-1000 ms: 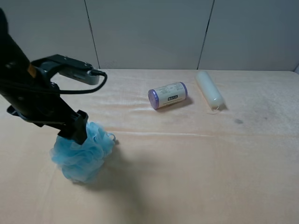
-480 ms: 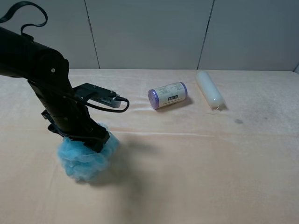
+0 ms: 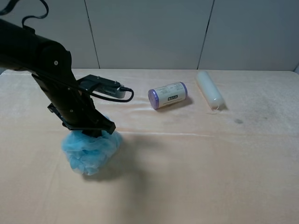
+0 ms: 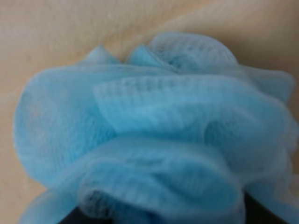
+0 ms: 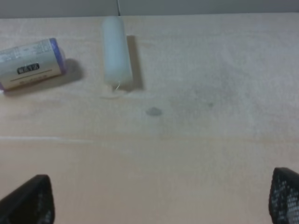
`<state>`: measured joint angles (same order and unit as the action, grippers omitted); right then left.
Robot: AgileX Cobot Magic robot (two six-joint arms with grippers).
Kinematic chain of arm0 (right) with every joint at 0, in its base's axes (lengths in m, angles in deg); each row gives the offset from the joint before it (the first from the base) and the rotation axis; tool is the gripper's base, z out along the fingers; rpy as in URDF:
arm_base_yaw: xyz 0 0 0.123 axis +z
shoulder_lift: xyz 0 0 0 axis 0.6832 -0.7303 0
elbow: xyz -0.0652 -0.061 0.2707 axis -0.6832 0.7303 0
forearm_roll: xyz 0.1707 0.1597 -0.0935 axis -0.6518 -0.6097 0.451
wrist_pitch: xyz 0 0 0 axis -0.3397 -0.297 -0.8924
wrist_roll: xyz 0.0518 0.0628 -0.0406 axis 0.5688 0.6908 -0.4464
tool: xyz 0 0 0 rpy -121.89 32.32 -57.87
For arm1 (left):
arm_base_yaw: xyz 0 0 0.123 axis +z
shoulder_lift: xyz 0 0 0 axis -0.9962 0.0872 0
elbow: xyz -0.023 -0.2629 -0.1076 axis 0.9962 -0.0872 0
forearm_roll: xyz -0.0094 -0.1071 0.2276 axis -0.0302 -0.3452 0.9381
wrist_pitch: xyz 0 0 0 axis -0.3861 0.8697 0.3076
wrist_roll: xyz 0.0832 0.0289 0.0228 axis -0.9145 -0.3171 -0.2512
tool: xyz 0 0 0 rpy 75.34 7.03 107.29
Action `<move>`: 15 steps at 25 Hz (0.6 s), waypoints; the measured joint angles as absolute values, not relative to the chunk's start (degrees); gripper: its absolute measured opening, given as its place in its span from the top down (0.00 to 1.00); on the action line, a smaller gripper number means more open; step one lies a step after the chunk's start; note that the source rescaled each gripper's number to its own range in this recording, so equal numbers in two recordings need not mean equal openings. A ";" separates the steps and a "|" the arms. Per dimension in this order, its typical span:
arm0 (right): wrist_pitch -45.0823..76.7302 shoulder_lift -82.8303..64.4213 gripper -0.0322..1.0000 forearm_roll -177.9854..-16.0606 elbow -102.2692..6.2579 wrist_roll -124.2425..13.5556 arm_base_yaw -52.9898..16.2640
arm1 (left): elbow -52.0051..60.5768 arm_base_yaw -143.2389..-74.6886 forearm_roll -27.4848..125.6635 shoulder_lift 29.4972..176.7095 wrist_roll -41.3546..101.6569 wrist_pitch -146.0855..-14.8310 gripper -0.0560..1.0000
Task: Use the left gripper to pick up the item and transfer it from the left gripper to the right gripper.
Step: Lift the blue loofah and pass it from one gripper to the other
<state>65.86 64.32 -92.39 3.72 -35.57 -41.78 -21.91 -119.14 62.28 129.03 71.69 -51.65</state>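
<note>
Your left end effector [image 3: 91,128] is pressed down into the pouf [image 3: 91,151], which lies on the bench [image 3: 210,163] at its near left. The mesh fills the left wrist view, so you cannot tell whether the fingers are clamped on it. Your right end effector [image 5: 156,203] hangs over the bench, fingers [image 5: 28,200] wide apart. The canister [image 3: 167,94] and tube [image 3: 209,89] lie beyond it, near each other but not touching.
</note>
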 joint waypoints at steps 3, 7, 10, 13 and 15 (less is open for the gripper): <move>65.86 64.32 0.00 -92.39 3.72 -35.57 -41.78 | -17.82 -119.14 62.59 126.53 71.69 -47.00 0.74; 65.86 64.32 0.00 -92.39 3.72 -35.57 -41.78 | -13.52 -119.14 62.28 121.75 71.69 -42.25 0.81; 65.86 64.32 0.00 -92.39 3.72 -35.57 -41.78 | -11.98 -119.14 61.64 118.38 71.69 -40.22 0.84; 65.86 64.32 0.00 -92.16 3.72 -35.51 -41.78 | -11.57 -119.14 59.49 115.56 71.69 -39.39 0.85; 65.86 64.32 0.00 -91.74 3.72 -35.19 -41.78 | -11.57 -119.14 57.59 113.95 71.69 -39.24 0.87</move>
